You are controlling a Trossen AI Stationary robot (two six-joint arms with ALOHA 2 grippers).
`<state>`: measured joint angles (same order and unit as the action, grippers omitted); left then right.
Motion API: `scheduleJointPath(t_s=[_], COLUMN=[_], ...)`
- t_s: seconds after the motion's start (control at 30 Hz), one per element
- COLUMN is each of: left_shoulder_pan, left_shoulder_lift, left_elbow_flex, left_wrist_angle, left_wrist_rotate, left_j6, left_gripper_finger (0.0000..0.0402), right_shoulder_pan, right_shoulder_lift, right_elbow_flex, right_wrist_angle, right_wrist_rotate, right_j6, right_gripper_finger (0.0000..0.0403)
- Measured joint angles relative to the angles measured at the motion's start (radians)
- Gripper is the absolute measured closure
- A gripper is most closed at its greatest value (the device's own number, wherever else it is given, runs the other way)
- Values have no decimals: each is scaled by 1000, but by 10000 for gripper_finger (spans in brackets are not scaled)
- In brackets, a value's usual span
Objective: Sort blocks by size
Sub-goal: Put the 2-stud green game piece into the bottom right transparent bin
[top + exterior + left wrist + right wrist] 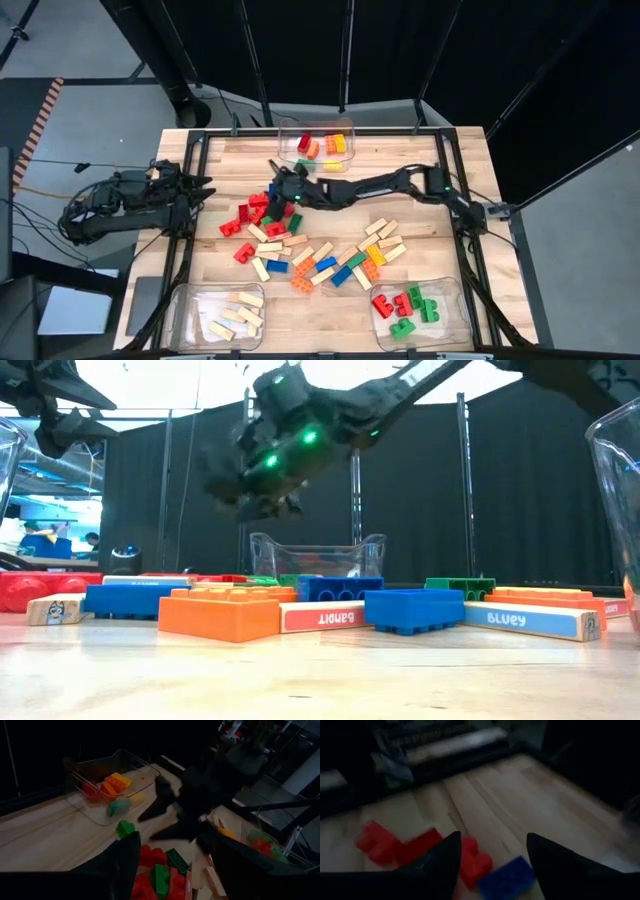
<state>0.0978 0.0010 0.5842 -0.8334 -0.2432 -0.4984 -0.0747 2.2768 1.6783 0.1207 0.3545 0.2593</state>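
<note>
The blocks (300, 245) lie loose in a heap across the middle of the table: red, green, blue, yellow and orange studded bricks and pale wooden bars. My right gripper (272, 183) reaches out over the heap's far left part, above red bricks (395, 847) and a blue brick (507, 880). It is open (492, 855), with nothing between its fingers, and hangs clear of the table (240, 490). My left gripper (205, 190) waits open at the table's left edge, pointing toward the heap.
A clear bin (315, 145) at the far edge holds red, orange and yellow bricks. A clear bin (220, 315) at the near left holds wooden bars. Another bin (420, 310) at the near right holds red and green bricks. Bare wood lies between heap and left edge.
</note>
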Motion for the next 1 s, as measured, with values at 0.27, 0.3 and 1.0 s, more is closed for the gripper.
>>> scheduleJointPath(t_s=[0.27, 0.3, 1.0], left_shoulder_pan=[0, 0, 0], left_shoulder_lift=[0, 0, 0], left_elbow_flex=[0, 0, 0], left_wrist_angle=[-8, -12, -11], left_wrist_rotate=[0, 0, 0], left_j6=[0, 0, 21], left_gripper_finger=[156, 156, 156], right_shoulder_pan=[-37, -41, -73], right_shoulder_lift=[113, 114, 107], right_elbow_flex=[205, 203, 206], right_wrist_angle=[-250, -275, -573], right_wrist_rotate=[79, 105, -24], right_j6=[84, 99, 376], right_gripper_finger=[193, 197, 235])
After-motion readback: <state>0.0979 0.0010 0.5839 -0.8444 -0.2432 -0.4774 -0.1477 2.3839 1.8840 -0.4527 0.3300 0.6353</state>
